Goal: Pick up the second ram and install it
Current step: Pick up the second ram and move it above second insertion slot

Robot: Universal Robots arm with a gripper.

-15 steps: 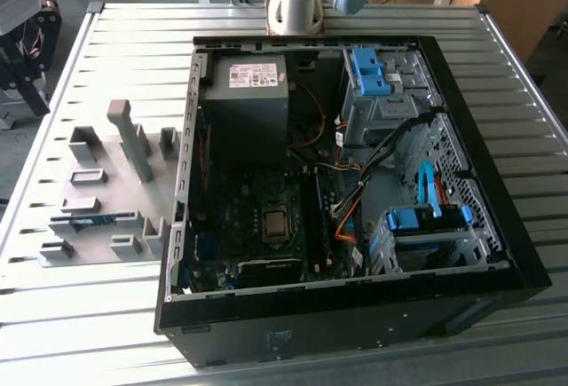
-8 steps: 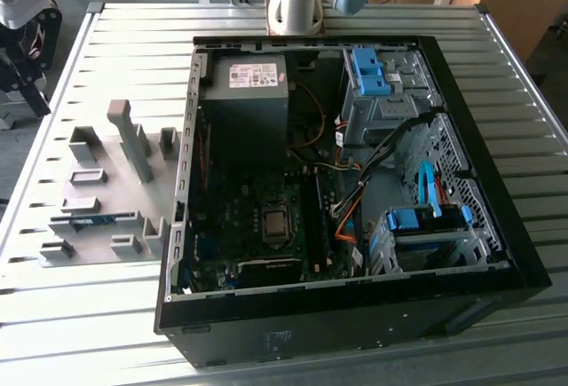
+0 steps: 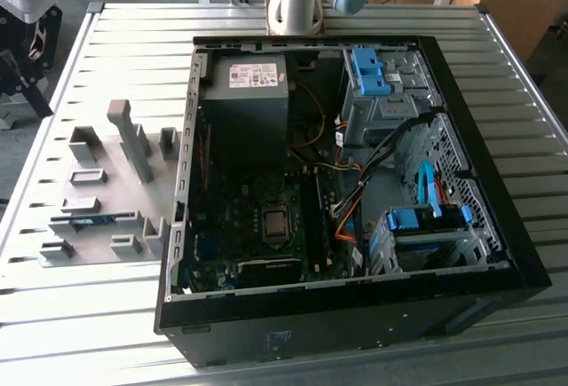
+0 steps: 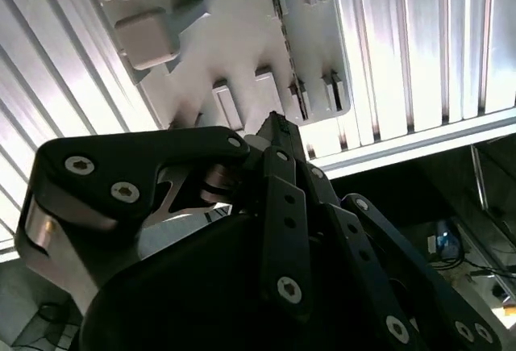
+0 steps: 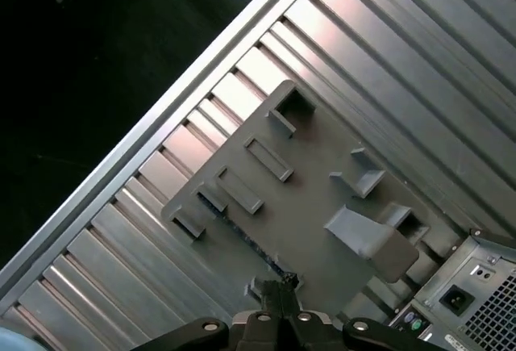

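Clearly, the second ram [image 3: 92,220] lies on its edge in a low slot of the grey holder plate [image 3: 114,166], at the side of the plate far from the arm's base [image 3: 293,0]. This plate rests on the ribbed metal surface [image 3: 133,44], just beside the open computer case [image 3: 355,319], on the exterior view's left. In the first wrist view the end effector [image 5: 278,293] hangs above the plate, apart from the ram. Its tips seem pressed narrow together, holding nothing, though the angle is poor.
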